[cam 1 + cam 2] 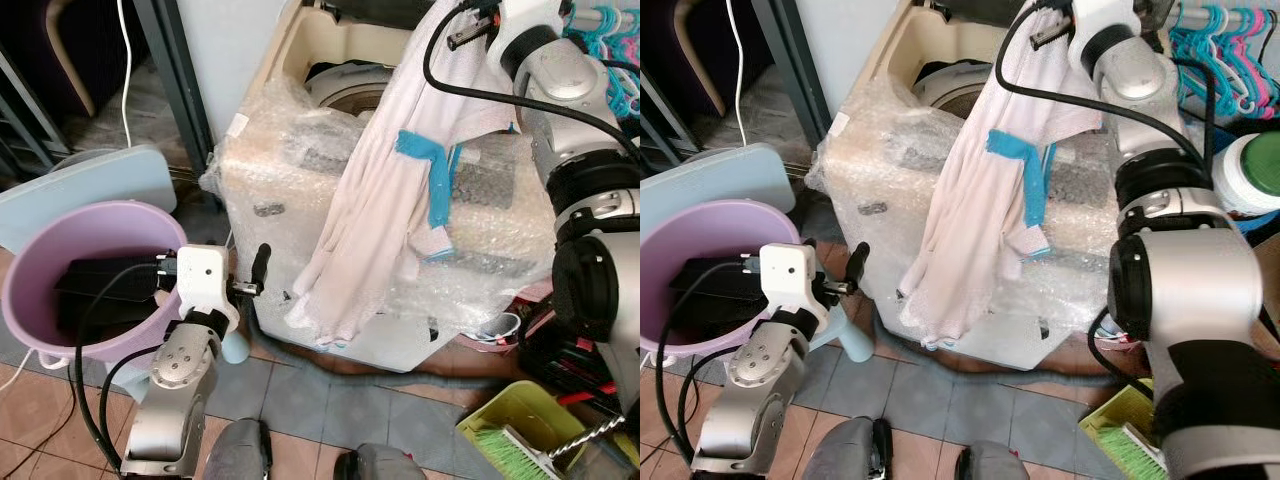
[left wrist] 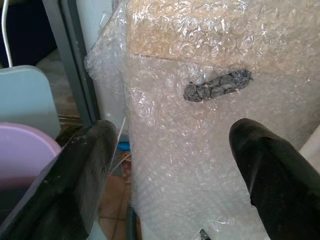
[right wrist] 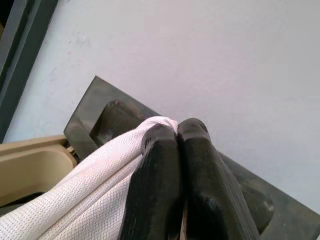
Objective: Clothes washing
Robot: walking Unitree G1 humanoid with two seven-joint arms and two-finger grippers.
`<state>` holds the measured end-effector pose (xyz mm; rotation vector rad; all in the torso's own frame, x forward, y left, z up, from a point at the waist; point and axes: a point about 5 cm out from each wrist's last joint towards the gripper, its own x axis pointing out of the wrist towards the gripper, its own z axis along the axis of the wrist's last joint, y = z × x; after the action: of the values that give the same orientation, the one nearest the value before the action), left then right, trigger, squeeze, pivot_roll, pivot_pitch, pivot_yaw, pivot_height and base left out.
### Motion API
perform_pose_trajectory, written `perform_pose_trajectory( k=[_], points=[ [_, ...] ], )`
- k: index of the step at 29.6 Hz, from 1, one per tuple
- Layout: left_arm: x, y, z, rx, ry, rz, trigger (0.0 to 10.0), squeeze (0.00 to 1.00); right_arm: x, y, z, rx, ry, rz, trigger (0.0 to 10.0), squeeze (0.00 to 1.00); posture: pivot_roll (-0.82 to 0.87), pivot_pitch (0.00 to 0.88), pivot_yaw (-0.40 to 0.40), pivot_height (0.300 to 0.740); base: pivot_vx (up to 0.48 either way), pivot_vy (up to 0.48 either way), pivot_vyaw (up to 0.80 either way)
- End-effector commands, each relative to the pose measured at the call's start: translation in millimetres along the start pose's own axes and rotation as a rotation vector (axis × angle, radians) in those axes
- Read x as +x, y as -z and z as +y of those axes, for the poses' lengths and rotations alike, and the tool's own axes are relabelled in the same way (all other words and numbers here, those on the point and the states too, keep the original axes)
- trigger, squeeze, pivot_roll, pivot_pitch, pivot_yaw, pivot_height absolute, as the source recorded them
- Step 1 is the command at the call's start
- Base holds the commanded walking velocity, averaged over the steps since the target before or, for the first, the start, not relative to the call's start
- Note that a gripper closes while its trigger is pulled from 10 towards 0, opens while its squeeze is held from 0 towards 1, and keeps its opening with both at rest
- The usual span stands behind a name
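Note:
A white garment with blue trim [image 1: 380, 200] hangs down over the front of a top-loading washing machine [image 1: 300, 190] wrapped in bubble wrap. My right gripper [image 3: 176, 131] is raised above the machine's open tub [image 1: 345, 85] and is shut on the garment's top edge. My left gripper [image 2: 175, 127] is open with nothing between its fingers. It sits low by the machine's front left corner, close to the bubble wrap. One of its fingers [image 1: 260, 265] points up beside the purple bucket [image 1: 40, 250].
The purple bucket holds something dark, with a light blue lid [image 1: 90, 190] behind it. A green basket with a brush [image 1: 510, 425] stands on the tiled floor at the right. Coloured hangers [image 1: 610, 40] and a green-lidded jar [image 1: 1252, 170] are at the far right.

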<state>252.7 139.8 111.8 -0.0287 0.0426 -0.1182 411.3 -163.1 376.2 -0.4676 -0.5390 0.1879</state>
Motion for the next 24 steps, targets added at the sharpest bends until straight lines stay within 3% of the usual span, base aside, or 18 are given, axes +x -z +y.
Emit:
perform_pose_trajectory(
  k=[1,6,9,10,11,12,13,15,19,22,24],
  points=[
    [-1.2,-0.6,-4.8,-0.007,0.007,-0.004,10.0,0.00,0.1,-14.6,-21.1,-0.046,0.083,-0.061,0.0,0.00,0.01,0.117,-0.031,0.740,0.349,0.000,0.00],
    [-0.5,1.8,-5.0,-0.008,-0.001,0.012,10.0,0.00,0.7,-25.6,-27.2,-0.107,0.147,-0.122,0.0,0.00,0.01,0.114,-0.031,0.740,0.057,0.000,0.00],
    [0.2,2.2,-6.3,-0.003,0.000,0.016,10.0,0.00,-1.0,-5.9,-13.5,-0.161,0.080,-0.022,0.0,0.00,0.01,0.112,-0.032,0.740,0.000,0.000,0.00],
    [0.9,2.1,-7.2,-0.006,0.000,0.015,10.0,0.00,-9.9,31.5,10.7,-0.240,-0.091,0.170,10.0,0.00,0.01,0.109,-0.034,0.740,0.000,0.000,0.00],
    [1.2,2.0,-7.7,-0.007,0.000,0.014,10.0,0.00,-17.4,50.5,21.4,-0.274,-0.178,0.269,10.0,0.00,0.01,0.108,-0.035,0.740,0.000,0.000,0.00],
    [1.3,1.9,-8.5,-0.008,0.001,0.014,10.0,0.00,-31.3,74.8,33.2,-0.263,-0.296,0.383,10.0,1.00,0.01,0.108,-0.035,0.740,0.000,0.000,0.00],
    [1.4,1.8,-9.4,-0.009,0.002,0.013,10.0,0.00,-47.6,96.3,43.3,-0.198,-0.397,0.467,10.0,1.00,0.01,0.107,-0.036,0.740,0.000,0.000,0.00],
    [1.5,1.8,-9.7,-0.010,0.003,0.013,10.0,0.00,-60.4,110.0,43.9,-0.195,-0.434,0.509,10.0,1.00,0.01,0.107,-0.035,0.740,0.000,0.000,0.00],
    [1.7,2.1,-9.6,-0.010,0.003,0.014,10.0,0.00,-69.3,117.5,42.3,-0.188,-0.454,0.512,10.0,1.00,0.00,0.105,-0.031,0.740,0.000,0.000,0.00],
    [1.7,2.5,-9.8,-0.008,0.009,0.016,10.0,0.00,-66.2,109.3,30.0,-0.162,-0.362,0.419,10.0,1.00,0.00,0.104,-0.028,0.740,0.000,0.000,0.00],
    [1.7,2.9,-10.6,-0.005,0.018,0.019,10.0,0.00,-58.9,92.5,14.7,-0.110,-0.249,0.286,10.0,1.00,0.00,0.102,-0.028,0.740,0.000,0.000,0.00]
  ],
)
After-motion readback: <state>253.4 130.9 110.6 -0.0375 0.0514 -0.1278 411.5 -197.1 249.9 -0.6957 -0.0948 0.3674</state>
